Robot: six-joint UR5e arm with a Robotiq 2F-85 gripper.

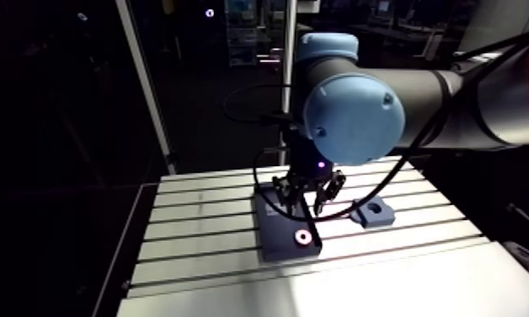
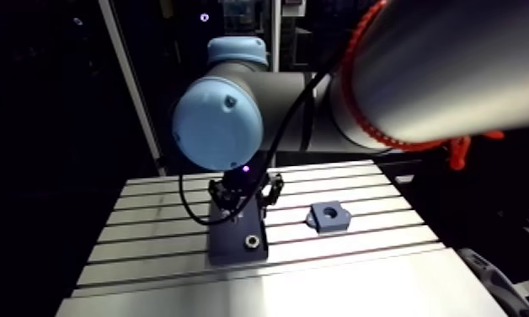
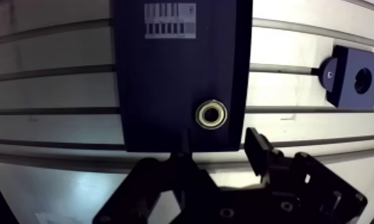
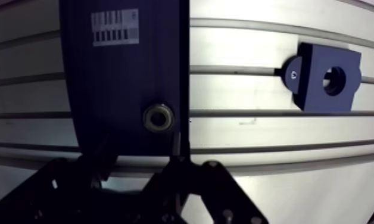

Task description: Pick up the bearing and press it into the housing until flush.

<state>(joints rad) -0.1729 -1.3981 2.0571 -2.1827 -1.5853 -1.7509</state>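
Note:
A small metal ring bearing (image 3: 212, 114) lies near the edge of a dark rectangular plate (image 3: 165, 71) that carries a barcode label. The housing (image 3: 350, 77), a dark blue block with a round bore, sits off to the side on the slotted table, apart from the plate. My gripper (image 3: 220, 154) hovers over the plate's edge, open, with nothing between its fingers. The bearing lies just ahead of the gap between them. In the arm view the gripper (image 1: 307, 192) hangs above the plate, with the bearing (image 1: 302, 238) in front of it and the housing (image 1: 372, 211) to its right.
The slotted aluminium table (image 1: 200, 228) extends left of the plate and ends in a smooth front strip (image 1: 318, 291). A vertical frame post (image 1: 146, 93) stands at the table's back left.

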